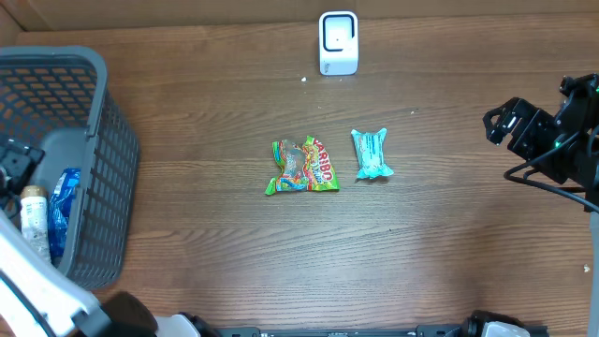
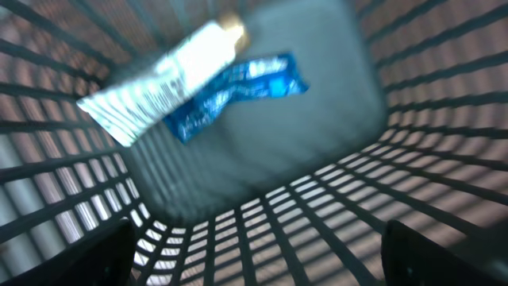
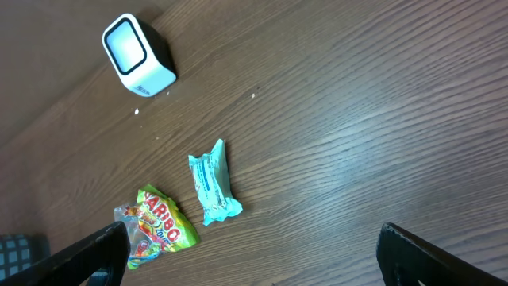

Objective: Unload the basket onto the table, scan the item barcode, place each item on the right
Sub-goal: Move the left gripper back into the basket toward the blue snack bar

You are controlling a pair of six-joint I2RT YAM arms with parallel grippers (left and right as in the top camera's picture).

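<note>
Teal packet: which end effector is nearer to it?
Right. The right end effector hangs off the teal packet's right side; the left end effector is above the basket, far left.

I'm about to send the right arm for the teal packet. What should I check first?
1. The right gripper is open and empty: ok.
2. The teal packet lies apart from the Haribo bag, with room to grasp: ok.
3. The scanner stands upright with nothing in front of it: ok.
4. The left gripper is open, holds nothing and is above the basket, off the path: ok.
5. Which side of the teal packet carries the barcode: cannot tell.
</note>
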